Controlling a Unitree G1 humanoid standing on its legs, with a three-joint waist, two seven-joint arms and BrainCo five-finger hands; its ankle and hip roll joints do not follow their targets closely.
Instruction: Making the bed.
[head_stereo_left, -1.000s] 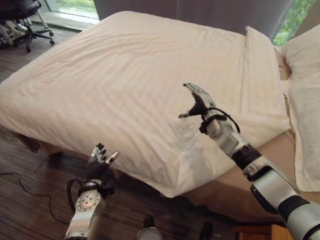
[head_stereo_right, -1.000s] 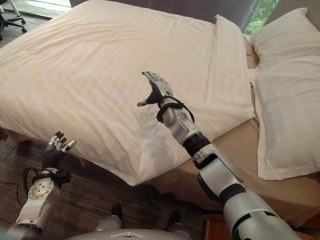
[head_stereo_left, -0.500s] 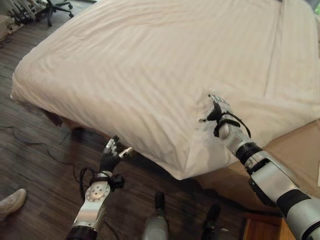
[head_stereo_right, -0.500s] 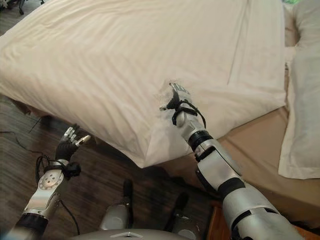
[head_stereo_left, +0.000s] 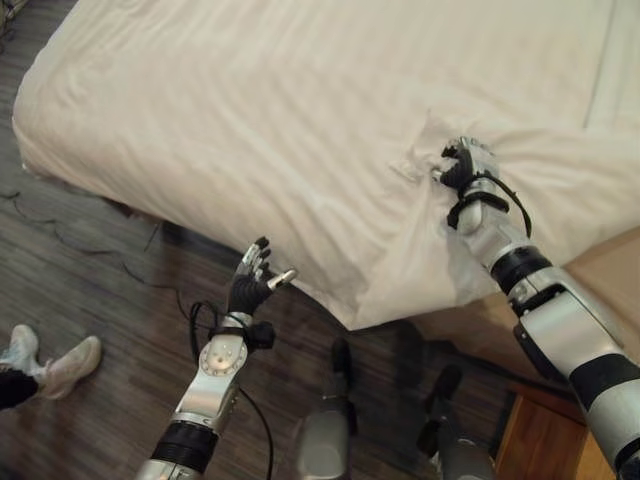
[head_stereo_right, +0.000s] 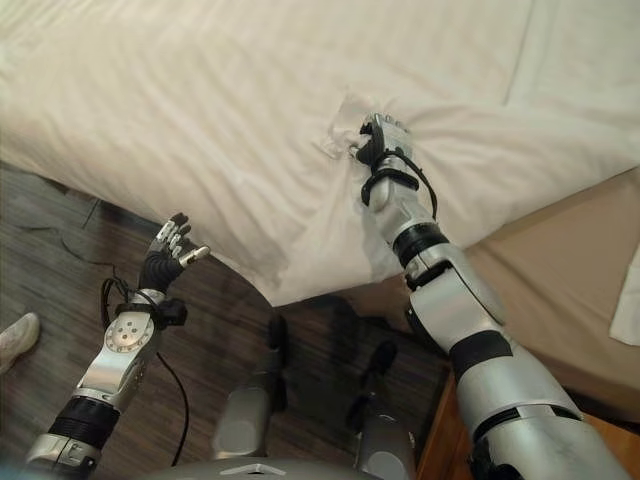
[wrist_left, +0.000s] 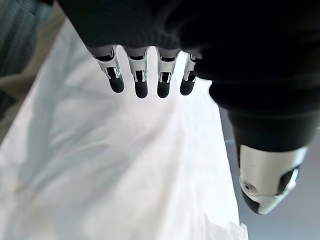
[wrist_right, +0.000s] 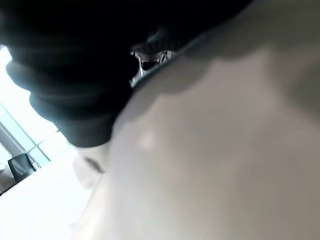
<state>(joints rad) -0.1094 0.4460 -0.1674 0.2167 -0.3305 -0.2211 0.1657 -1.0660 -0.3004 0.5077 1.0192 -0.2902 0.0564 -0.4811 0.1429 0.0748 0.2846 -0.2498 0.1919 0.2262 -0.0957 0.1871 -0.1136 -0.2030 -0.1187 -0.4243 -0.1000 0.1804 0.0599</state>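
Our right hand (head_stereo_left: 468, 165) has its fingers bunched in the white duvet (head_stereo_left: 250, 120) near the bed's corner, our left hand (head_stereo_left: 252, 285) hangs open beside the edge, and we judge a one-sided pull could drag the cover askew.

The bed (head_stereo_left: 590, 275) shows a tan fitted sheet at the near right, bare where the cover ends. A white striped duvet (head_stereo_left: 250, 120) lies over most of it, its near corner hanging off the edge above the dark wood floor (head_stereo_left: 80, 260). On the floor at the near left stand a person's white shoes (head_stereo_left: 60, 362).
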